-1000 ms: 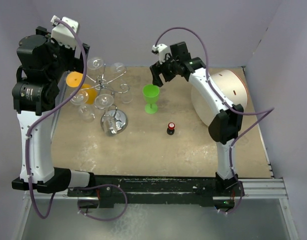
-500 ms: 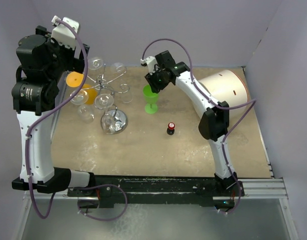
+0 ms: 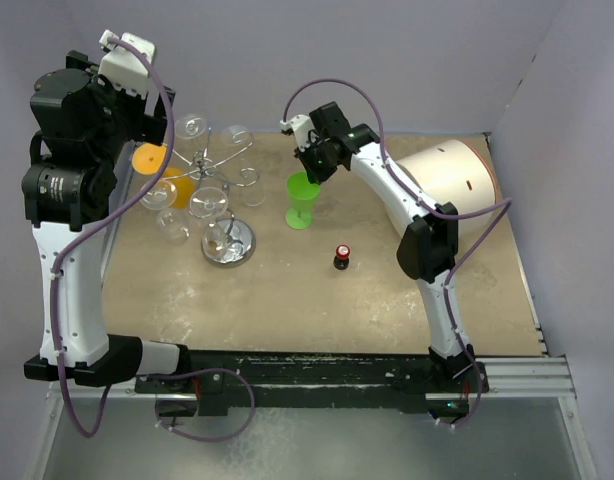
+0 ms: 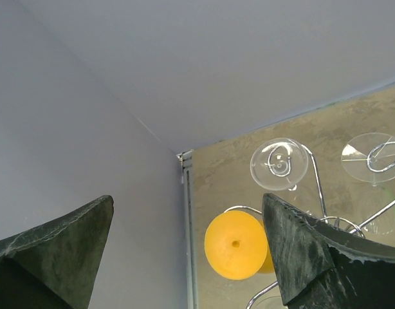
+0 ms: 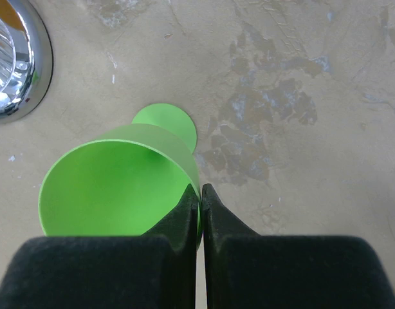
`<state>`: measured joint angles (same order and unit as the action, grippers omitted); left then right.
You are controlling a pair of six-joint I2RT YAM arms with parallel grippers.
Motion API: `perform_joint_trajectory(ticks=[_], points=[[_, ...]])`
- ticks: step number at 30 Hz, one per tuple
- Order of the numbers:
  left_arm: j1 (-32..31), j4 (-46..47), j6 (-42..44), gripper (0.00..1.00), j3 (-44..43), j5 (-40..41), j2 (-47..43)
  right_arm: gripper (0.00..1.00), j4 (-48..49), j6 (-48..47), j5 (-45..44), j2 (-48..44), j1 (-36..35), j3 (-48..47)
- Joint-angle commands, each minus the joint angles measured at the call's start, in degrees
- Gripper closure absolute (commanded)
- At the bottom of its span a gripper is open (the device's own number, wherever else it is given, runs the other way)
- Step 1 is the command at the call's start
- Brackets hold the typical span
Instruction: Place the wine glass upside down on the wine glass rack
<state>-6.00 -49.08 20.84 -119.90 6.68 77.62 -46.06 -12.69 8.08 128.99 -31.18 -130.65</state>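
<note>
The wine glass (image 3: 302, 196) is bright green plastic and stands upright on the table, right of the wine glass rack (image 3: 230, 244). My right gripper (image 3: 310, 172) is shut on its rim. In the right wrist view one finger is inside the green bowl (image 5: 114, 183) and the other outside, the jaws (image 5: 201, 188) pinching the wall. The rack's shiny disc base (image 5: 9, 61) shows at the upper left there. An orange glass (image 4: 236, 245) and several clear glasses (image 4: 278, 163) hang upside down on the rack's wire arms. My left gripper (image 4: 188, 201) is open, high above the orange glass, holding nothing.
A big white cylinder (image 3: 443, 188) lies at the right rear of the table. A small dark bottle with a red cap (image 3: 341, 257) stands in front of the green glass. Purple walls close in the back and both sides.
My right arm swung left and down to the green glass, and its jaws closed on the rim. The glass shifted slightly. The left arm did not move.
</note>
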Motion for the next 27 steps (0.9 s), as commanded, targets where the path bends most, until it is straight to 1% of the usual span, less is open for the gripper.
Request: perform_joint_trajectory(ticks=[1, 4, 7, 12, 15, 19, 23, 27], points=[[0.5, 2.6, 1.8, 0.01, 0.3, 3.0, -0.5, 1.00, 0.2, -1.6, -1.6, -4.9, -0.2, -1.8], [0.5, 2.7, 1.8, 0.01, 1.2, 1.9, -0.7, 1.00, 0.6, -2.1, -3.1, -8.3, 0.0, -1.7], [0.5, 2.3, 1.4, 0.01, 1.4, -1.6, -0.8, 1.00, 1.4, -2.7, -3.2, -12.0, 0.8, -1.2], [0.5, 0.1, -1.6, 0.01, -2.3, -13.8, 0.6, 1.00, 3.5, -3.7, -3.3, -18.5, 2.3, 0.6], [0.4, 0.2, -3.4, 0.01, -2.9, -21.4, 1.4, 1.00, 4.5, -3.8, -3.3, -22.1, 3.0, 1.0], [0.3, 1.8, -5.7, 0.01, -2.5, -28.7, 2.1, 1.00, 5.9, -3.5, -2.8, -26.5, 3.9, 1.7], [-1.7, 3.6, -8.2, 0.01, -1.4, -31.5, 3.3, 1.00, 8.1, -4.4, -2.6, -30.1, 4.2, 2.2], [-5.9, 4.4, -11.5, 0.02, -1.6, -33.3, 6.0, 1.00, 10.1, -5.0, -1.6, -32.1, 4.2, 1.1]])
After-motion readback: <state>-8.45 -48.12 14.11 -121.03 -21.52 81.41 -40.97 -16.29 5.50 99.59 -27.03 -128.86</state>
